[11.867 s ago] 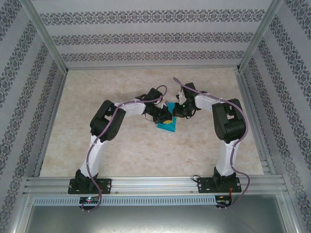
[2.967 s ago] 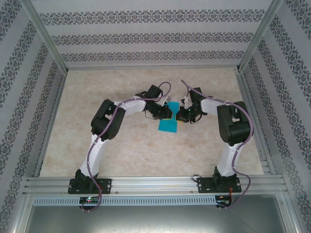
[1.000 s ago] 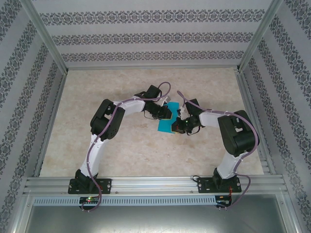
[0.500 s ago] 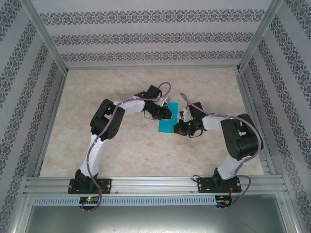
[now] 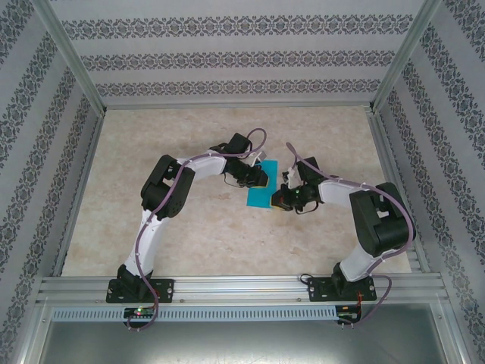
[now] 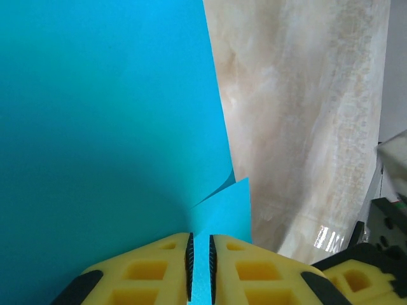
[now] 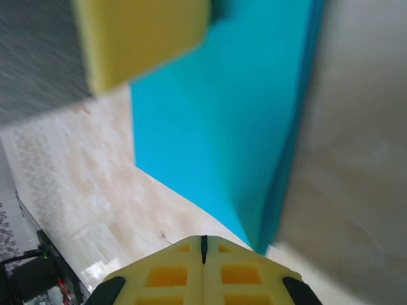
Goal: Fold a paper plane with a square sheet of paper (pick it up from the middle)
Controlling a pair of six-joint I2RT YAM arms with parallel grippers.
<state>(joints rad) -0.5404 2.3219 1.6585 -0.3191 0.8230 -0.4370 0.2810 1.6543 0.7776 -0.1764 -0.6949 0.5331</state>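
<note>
**Turquoise sheet (image 5: 261,194) held down near its middle while a crease waits to be pressed**

Mid-table, on the marbled beige tabletop (image 5: 189,227), the sheet lies doubled over between the two arms. The left gripper (image 6: 200,257) rests its slightly open yellow fingers on it near the middle, with a thin strip of paper in the narrow gap. The right gripper (image 7: 203,244) has its fingers pressed together, holding nothing, with its tip at the near corner of the sheet.

The job in hand looks to be flattening the fold. To do it well, the left gripper should hold firm so that the two layers cannot slide apart. The right gripper's closed tip should come down on the folded edge and run along it. It should press downward, not sideways, since this thin paper will skate on the smooth surface or buckle if shoved.

The overhead camera gives the layout, with the sheet between the grippers and the arms curving in from either side, but it is too distant to show the hold. The left wrist camera settles that and also shows a loose flap curling up beside the fingers. The right wrist camera shows the doubled edge running away from the tip. It cannot show whether that tip touches the corner or sits just short of it.
</note>
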